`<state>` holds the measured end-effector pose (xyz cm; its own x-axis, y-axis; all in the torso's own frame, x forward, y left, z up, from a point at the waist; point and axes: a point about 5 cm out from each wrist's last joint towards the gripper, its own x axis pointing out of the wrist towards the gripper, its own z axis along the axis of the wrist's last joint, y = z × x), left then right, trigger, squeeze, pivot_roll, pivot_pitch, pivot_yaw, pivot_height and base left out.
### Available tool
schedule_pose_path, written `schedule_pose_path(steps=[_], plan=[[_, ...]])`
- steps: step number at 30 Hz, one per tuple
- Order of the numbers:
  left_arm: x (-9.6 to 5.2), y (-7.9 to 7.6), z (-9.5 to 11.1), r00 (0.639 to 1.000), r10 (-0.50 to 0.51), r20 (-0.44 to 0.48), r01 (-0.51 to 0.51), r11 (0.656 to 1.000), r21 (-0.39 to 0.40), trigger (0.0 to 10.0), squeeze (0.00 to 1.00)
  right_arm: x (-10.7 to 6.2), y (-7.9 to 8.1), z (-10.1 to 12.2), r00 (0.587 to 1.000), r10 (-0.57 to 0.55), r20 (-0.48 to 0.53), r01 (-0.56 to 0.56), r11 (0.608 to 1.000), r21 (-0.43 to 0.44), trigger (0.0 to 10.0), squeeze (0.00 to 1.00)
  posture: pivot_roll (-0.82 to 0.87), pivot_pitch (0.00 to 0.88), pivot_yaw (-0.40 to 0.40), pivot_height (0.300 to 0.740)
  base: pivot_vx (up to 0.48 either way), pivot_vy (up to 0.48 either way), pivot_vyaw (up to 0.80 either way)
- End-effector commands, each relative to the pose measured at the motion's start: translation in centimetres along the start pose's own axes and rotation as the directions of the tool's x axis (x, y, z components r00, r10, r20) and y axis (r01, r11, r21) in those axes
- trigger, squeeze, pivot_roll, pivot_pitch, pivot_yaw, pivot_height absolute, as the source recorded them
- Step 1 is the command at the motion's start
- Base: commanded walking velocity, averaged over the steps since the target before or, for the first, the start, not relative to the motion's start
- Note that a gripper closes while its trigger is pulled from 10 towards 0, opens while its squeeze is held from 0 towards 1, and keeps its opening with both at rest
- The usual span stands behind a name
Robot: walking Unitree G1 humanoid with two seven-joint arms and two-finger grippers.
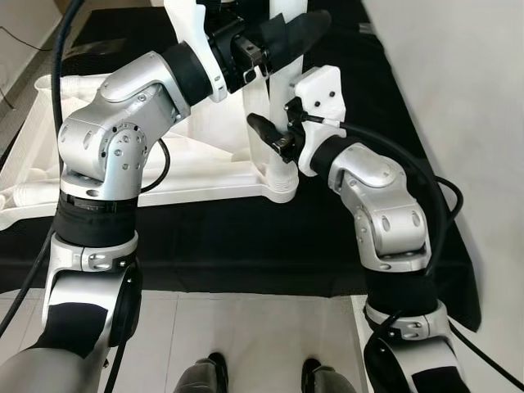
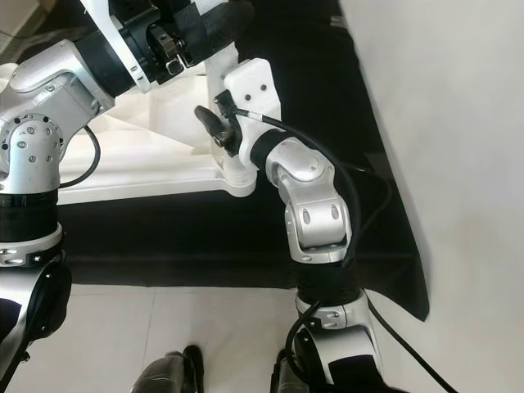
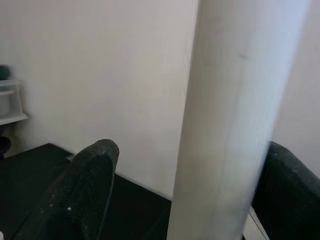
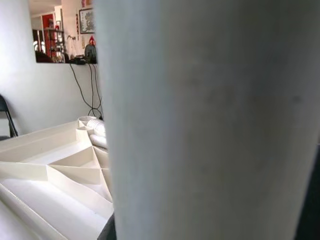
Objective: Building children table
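A white tabletop [image 1: 205, 160] lies upside down on a black mat, its ribs facing up. One white table leg [image 1: 260, 102] stands upright in the near right corner socket [image 1: 278, 187]. My left gripper [image 1: 282, 37] is high on the leg. The leg [image 3: 225, 120] rests against one finger, with a gap to the other finger [image 3: 85, 195], so the gripper is open around it. My right gripper [image 1: 274, 135] holds the leg lower down, just above the socket. There the leg [image 4: 210, 120] sits very close between dark finger edges.
The black mat [image 1: 246, 246] covers a work table under the tabletop. A white wall [image 1: 467, 82] runs close along the right. Pale tiles [image 1: 246, 327] and my feet [image 1: 214, 368] are in front. Another white cylindrical part [image 4: 97, 127] lies inside the tabletop.
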<state>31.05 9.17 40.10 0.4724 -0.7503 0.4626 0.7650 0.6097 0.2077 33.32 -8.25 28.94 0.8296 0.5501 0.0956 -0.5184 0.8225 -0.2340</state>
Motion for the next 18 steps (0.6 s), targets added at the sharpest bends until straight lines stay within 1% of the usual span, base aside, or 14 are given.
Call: schedule_pose_path(steps=[1, 3, 6, 7, 9, 10, 18], plan=[[-0.3, 0.4, 0.1, 1.000, 0.019, -0.004, -0.019, 1.000, 0.018, 10.0, 0.00, -0.3, -0.7, -7.1, 0.940, -0.021, -0.340, 0.082, 0.983, 0.166, 0.0, 0.00, 0.00, 0.303, 0.017, 0.740, 0.000, 0.000, 0.00], [-0.3, 0.4, 0.1, 1.000, 0.019, -0.004, -0.019, 1.000, 0.018, 10.0, 0.00, -0.3, -0.7, -7.1, 0.940, -0.021, -0.340, 0.082, 0.983, 0.166, 0.0, 0.00, 0.00, 0.303, 0.017, 0.740, 0.000, 0.000, 0.00], [-0.4, 0.6, 0.2, 1.000, 0.030, -0.004, -0.030, 0.999, 0.025, 10.0, 0.00, -0.3, -0.3, -6.4, 0.940, -0.034, -0.340, 0.096, 0.981, 0.169, 0.0, 0.00, 0.00, 0.302, 0.019, 0.740, 0.000, 0.000, 0.00], [-0.4, 0.7, 0.2, 1.000, 0.029, -0.006, -0.029, 0.999, 0.028, 3.9, 0.00, -0.5, 0.0, -6.2, 0.937, -0.046, -0.346, 0.110, 0.980, 0.168, 0.0, 0.00, 0.00, 0.302, 0.020, 0.740, 0.000, 0.000, 0.00], [-0.4, 0.7, 0.1, 1.000, 0.027, -0.009, -0.027, 0.999, 0.031, 3.9, 0.00, -0.6, 0.2, -6.0, 0.936, -0.054, -0.349, 0.119, 0.979, 0.167, 0.0, 0.00, 0.00, 0.302, 0.020, 0.740, 0.000, 0.000, 0.00], [-0.4, 0.8, 0.1, 1.000, 0.024, -0.010, -0.023, 0.999, 0.032, 0.0, 0.00, -0.6, 0.4, -5.8, 0.935, -0.059, -0.348, 0.124, 0.978, 0.168, 0.0, 0.00, 0.00, 0.301, 0.022, 0.740, 0.000, 0.000, 0.00], [-0.3, 0.8, 0.0, 1.000, 0.009, -0.013, -0.008, 1.000, 0.028, 0.0, 0.00, -0.5, 0.3, -5.3, 0.939, -0.069, -0.338, 0.132, 0.977, 0.168, 0.0, 0.00, -0.01, 0.301, 0.025, 0.740, 0.000, 0.000, 0.00]])
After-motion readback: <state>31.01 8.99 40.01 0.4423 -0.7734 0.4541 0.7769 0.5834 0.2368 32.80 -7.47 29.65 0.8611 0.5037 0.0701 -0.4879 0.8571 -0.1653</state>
